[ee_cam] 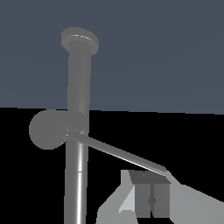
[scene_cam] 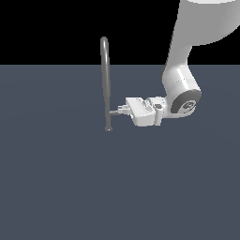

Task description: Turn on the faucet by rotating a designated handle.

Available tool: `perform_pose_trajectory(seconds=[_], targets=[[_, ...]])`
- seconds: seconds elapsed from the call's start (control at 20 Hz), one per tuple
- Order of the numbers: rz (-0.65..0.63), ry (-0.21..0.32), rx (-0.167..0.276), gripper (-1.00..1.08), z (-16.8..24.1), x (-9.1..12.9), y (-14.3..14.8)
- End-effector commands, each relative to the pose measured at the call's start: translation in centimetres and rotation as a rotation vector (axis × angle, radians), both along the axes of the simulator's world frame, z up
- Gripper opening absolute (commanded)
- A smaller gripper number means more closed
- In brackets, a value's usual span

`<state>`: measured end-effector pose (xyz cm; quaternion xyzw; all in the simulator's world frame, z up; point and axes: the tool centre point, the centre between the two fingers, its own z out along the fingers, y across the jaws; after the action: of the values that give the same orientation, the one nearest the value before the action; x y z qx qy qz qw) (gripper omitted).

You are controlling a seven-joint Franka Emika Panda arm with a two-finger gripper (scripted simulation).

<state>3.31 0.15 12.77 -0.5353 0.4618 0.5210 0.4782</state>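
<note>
A white robot arm reaches sideways so that its gripper (scene_cam: 123,109) sits right at the lower part of the faucet (scene_cam: 105,79), a slim grey gooseneck pipe standing upright on a small round base. In the wrist view, the handle (ee_cam: 118,154) — a very thin grey lever rod — runs from a short stub on the pipe out to the gripper's fingers (ee_cam: 151,199), its free end just at their tips. The fingers look drawn close together, but whether they pinch the rod or merely touch it cannot be told.

The likely risk is slipping: the rod is thin and smooth-looking, and contact seems to be near its very end, so a push could slide off before the lever turns. A push aimed toward the pipe rather than around it would probably jam instead of rotating.

The floor (scene_cam: 56,187) beneath the gripper is flat, plain slate-blue. Beyond it — only black.
</note>
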Motion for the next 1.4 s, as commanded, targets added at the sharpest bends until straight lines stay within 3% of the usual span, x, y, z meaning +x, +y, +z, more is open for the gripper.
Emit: perform_pose_trajectory(seconds=[0.0, 0.4, 0.45, 0.5, 1.15, 1.2, 1.25, 1.35], targets=[[0.0, 0.003, -0.001, -1.0, -0.7, -0.1, 0.0], [-0.004, 0.032, -0.004, -1.0, -5.7, -0.8, -0.2], [-0.004, 0.032, -0.004, -1.0, -5.7, -0.8, -0.2], [0.003, -0.008, 0.003, -1.0, -3.0, 0.2, 0.0], [-0.003, 0.029, -0.004, -1.0, -8.1, 0.9, 0.1], [-0.003, 0.029, -0.004, -1.0, -8.1, 0.9, 0.1], [0.01, -0.018, 0.009, -1.0, -4.9, 1.9, 0.2], [0.008, -0.013, 0.007, -1.0, -5.5, 2.1, 0.2]])
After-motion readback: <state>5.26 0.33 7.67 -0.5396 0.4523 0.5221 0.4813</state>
